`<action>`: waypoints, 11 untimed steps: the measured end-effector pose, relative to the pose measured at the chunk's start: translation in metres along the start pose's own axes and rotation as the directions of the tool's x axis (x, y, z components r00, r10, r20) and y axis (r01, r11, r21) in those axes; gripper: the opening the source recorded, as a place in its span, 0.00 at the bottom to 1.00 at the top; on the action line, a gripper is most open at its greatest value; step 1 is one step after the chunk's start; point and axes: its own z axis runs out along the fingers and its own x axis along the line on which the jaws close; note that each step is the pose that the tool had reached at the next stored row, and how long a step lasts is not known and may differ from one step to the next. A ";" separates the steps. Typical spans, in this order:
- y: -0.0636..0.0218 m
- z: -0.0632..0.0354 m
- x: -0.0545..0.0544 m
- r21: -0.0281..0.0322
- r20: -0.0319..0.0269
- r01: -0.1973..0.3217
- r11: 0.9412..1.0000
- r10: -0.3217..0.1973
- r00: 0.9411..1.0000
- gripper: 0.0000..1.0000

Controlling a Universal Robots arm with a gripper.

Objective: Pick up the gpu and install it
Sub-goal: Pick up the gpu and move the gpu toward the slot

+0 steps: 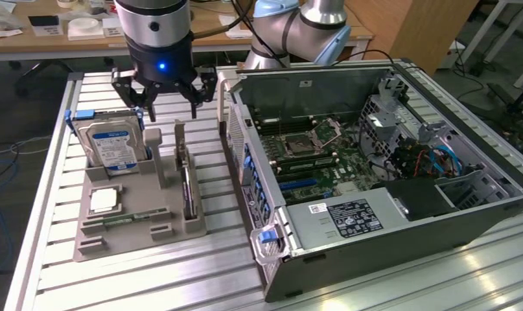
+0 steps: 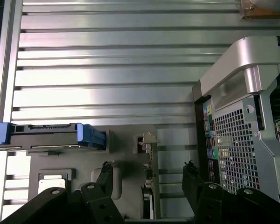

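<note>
The gpu [image 1: 186,178] stands on edge in a slot of the grey holder tray [image 1: 131,243], a thin dark card with a pale metal bracket at its far end. In the wrist view the gpu [image 2: 152,161] runs between the two black fingers [image 2: 105,175], below them. My gripper [image 1: 173,115] hangs open above the card's far end, apart from it, with nothing between its fingers. The open computer case [image 1: 374,162] lies at the exterior view's right, its motherboard and blue slot [image 1: 300,183] exposed.
A silver hard drive [image 1: 114,148] with a blue label stands upright in the tray beside the gpu, close to one finger. A processor [image 1: 103,201] and a memory stick [image 1: 127,220] lie nearer the front. The case wall [image 2: 233,140] rises close to the card.
</note>
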 end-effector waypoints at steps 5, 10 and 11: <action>-0.0004 0.0012 0.000 -0.004 0.000 0.000 1.000 0.000 1.000 0.71; -0.0008 0.0026 0.000 -0.007 0.000 0.000 1.000 0.000 1.000 0.71; -0.0009 0.0029 0.000 -0.007 0.000 0.000 1.000 0.000 1.000 0.71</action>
